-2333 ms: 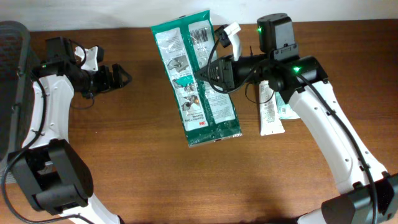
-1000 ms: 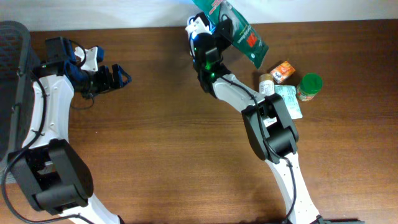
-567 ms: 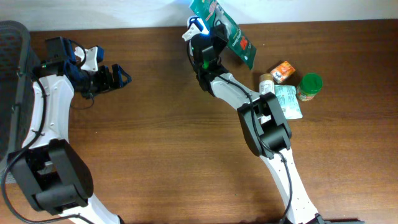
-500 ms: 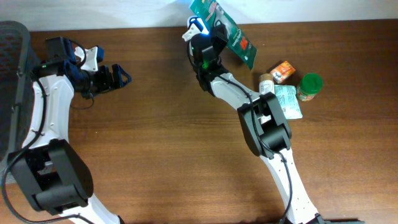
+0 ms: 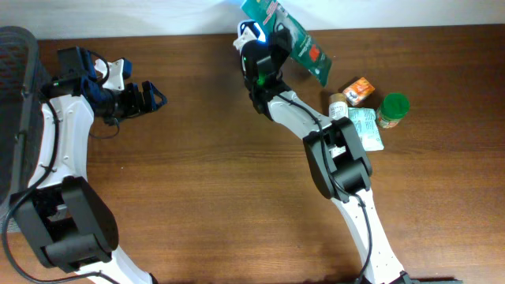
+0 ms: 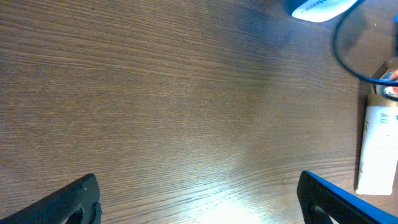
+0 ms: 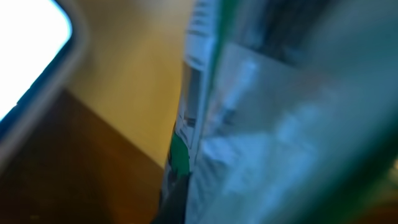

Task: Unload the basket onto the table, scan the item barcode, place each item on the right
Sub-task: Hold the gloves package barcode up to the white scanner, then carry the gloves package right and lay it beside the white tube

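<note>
Right tool [image 5: 270,38] is clenched on the crinkly green plastic pouch [image 5: 304,47], held up over the brown wooden tabletop's [image 5: 197,181] far edge. Left tool [image 5: 152,99] is spread wide, released.

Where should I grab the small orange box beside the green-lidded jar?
Grip the small orange box across its narrow width, with the pincer coming straight down from above. It lies flat and diagonal on the brown wooden table, so rotate to match that slant. Both long sides look free of neighbours.
</note>
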### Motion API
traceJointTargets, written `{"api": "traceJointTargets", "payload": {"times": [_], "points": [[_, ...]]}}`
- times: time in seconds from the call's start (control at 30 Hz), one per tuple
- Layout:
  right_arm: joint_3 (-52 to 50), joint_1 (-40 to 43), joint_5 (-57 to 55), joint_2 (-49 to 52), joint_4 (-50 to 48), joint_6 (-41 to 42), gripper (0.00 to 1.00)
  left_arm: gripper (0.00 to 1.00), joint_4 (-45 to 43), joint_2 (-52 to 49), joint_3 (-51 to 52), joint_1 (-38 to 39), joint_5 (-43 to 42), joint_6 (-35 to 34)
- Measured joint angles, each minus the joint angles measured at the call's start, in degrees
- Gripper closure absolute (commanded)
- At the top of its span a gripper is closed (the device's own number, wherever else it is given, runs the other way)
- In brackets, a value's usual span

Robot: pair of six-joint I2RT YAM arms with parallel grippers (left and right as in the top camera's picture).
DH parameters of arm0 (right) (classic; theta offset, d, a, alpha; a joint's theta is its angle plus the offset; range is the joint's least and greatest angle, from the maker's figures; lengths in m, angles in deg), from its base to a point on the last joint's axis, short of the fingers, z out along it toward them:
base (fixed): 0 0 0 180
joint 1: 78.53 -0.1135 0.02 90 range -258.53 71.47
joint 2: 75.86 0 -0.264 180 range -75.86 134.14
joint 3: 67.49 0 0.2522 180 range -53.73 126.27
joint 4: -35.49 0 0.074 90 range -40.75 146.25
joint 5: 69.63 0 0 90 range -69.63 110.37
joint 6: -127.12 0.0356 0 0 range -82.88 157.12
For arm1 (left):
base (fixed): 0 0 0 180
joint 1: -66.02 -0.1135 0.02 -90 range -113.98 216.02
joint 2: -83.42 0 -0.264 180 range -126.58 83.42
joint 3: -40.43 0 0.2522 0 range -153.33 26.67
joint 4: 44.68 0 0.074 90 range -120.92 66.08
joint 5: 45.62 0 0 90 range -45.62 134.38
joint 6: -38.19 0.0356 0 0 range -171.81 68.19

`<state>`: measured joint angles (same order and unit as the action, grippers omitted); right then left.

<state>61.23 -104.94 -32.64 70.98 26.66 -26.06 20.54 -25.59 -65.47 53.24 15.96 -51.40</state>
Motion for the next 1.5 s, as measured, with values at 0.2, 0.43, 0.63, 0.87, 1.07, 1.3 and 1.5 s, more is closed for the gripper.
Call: {"api": "traceJointTargets", "payload": {"times": [0.2,0.43,0.63,0.87,1.07,1.3,1.5], "points": [[0.02,-1.42,-4.85,-15.28,1.16,0.0,0.96,0.01,0.0,0.0,0.0,0.0,0.0,0.0],[1.31,-7.45,-8.24,-28.7,41.13,17.64,0.96,0.01,0.02,0.0,0.0,0.0,-0.02,0.0],[0.55,-7.3,14.91,-38.47,74.75,52.35,0.96,0.01,0.02,0.0,0.04,0.0,-0.02,0.0],[-1.01,9.88,43.06,-45.59,94.23,65.09,0.96,0.01,0.0,0.0,0.04,0.0,-0.02,0.0],[-14.6,25.33,49.9,-43.15,91.8,61.11,0.96,0.01,0.0,0.0,0.04,0.0,-0.02,0.0],[-17.92,30.8,53.24,-36.72,87.89,52.41,0.24,0.01,0.0,0.0,0.04,0.0,0.0,0.0],[-9.55,30.8,54.01,-36.61,92.7,54.93,0.02,0.01,0.0,0.0,0.04,0.0,-0.02,0.02]]}}
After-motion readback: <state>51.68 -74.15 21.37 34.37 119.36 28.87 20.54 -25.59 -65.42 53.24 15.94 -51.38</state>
